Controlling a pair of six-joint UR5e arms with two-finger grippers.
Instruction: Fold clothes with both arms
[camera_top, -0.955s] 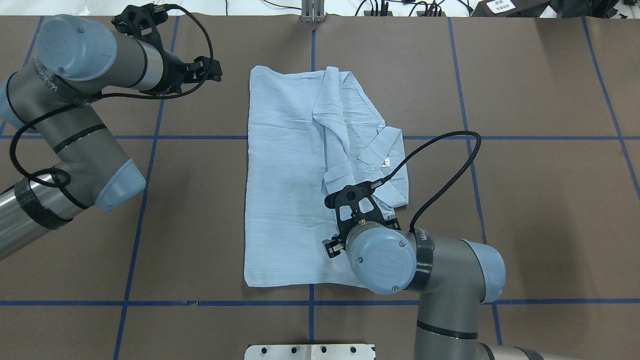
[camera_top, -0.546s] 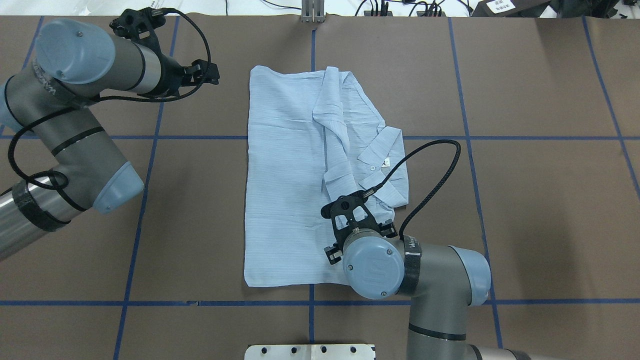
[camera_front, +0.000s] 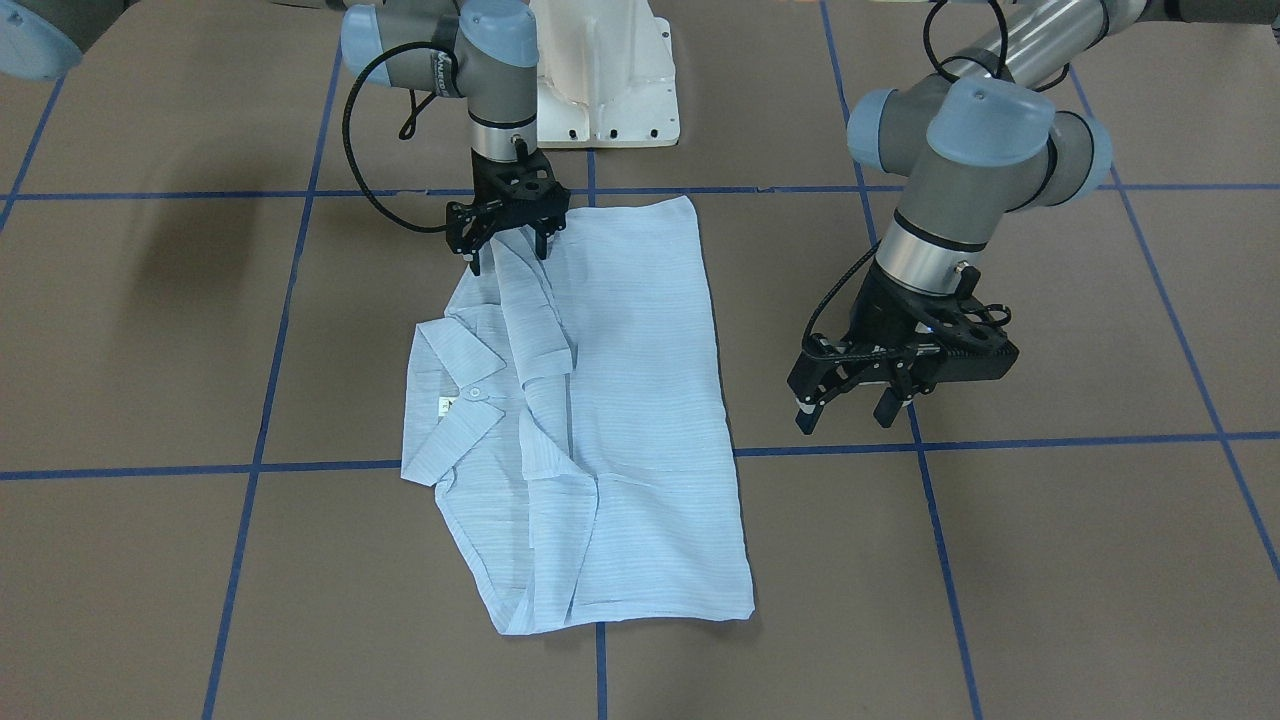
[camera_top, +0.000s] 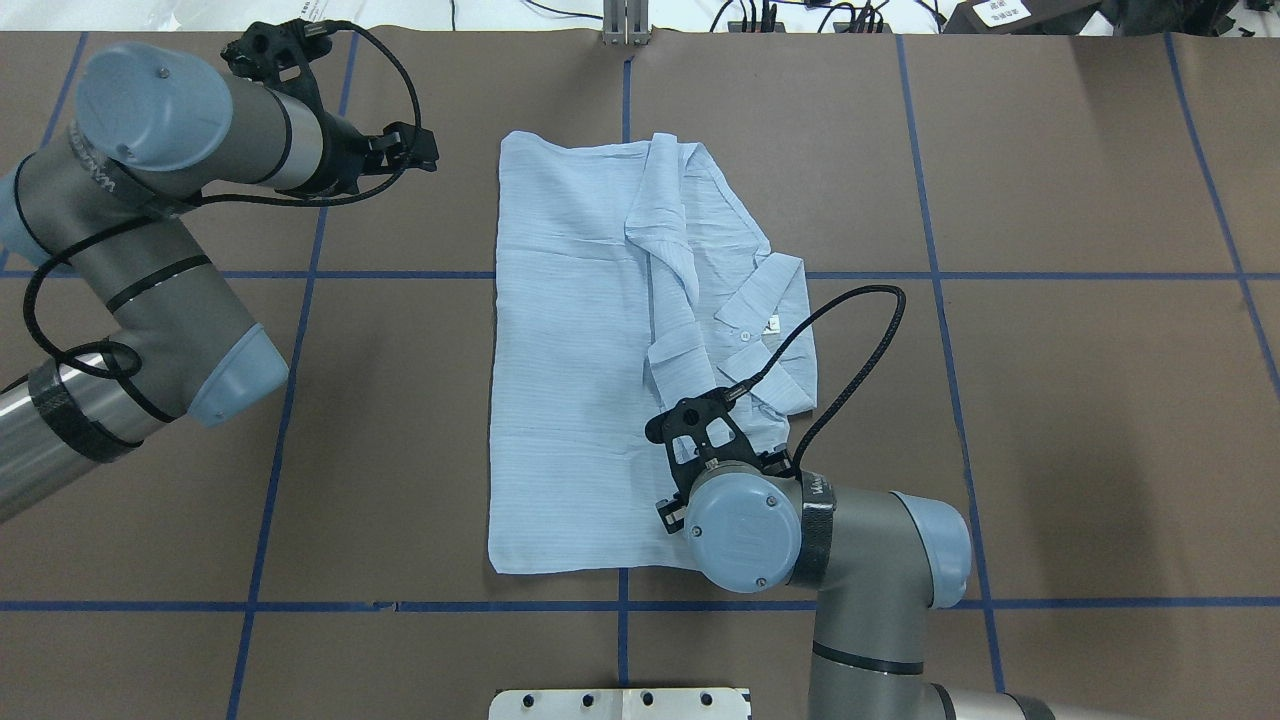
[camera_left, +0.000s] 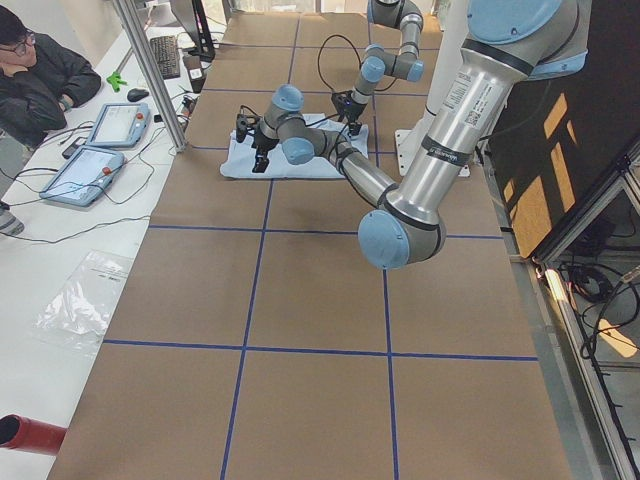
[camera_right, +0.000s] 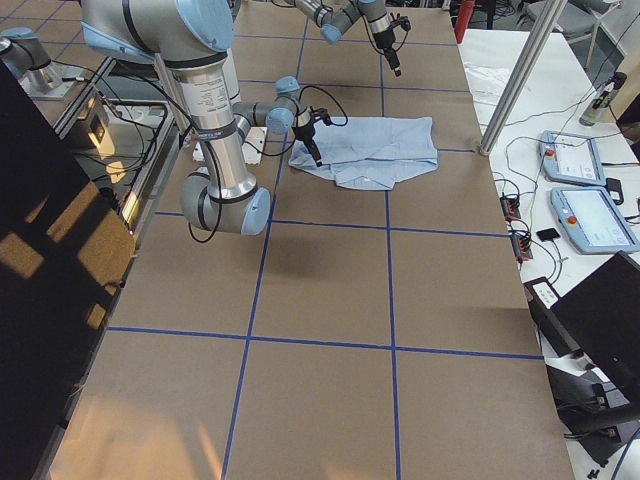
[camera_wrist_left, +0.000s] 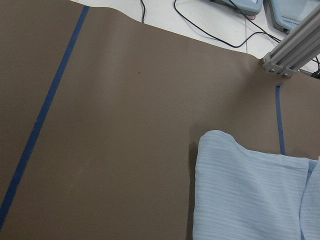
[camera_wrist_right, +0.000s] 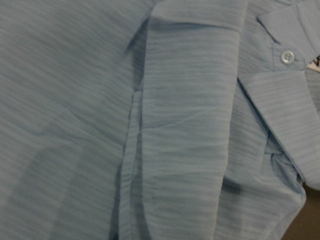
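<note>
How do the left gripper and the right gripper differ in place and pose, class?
The left gripper hangs over bare table beside the shirt, apart from it. The right gripper is low over the shirt, at the end nearest the robot. The left gripper is tilted, while the right gripper is tilted less. Both are black, and both have their jaws open.

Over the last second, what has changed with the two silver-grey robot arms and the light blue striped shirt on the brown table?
The right gripper lowered towards the light blue striped shirt. Its jaws are open astride a fold, and nothing was visibly taken hold of. The left gripper, open beside the shirt, barely shifted. The shirt lies as it did.
</note>
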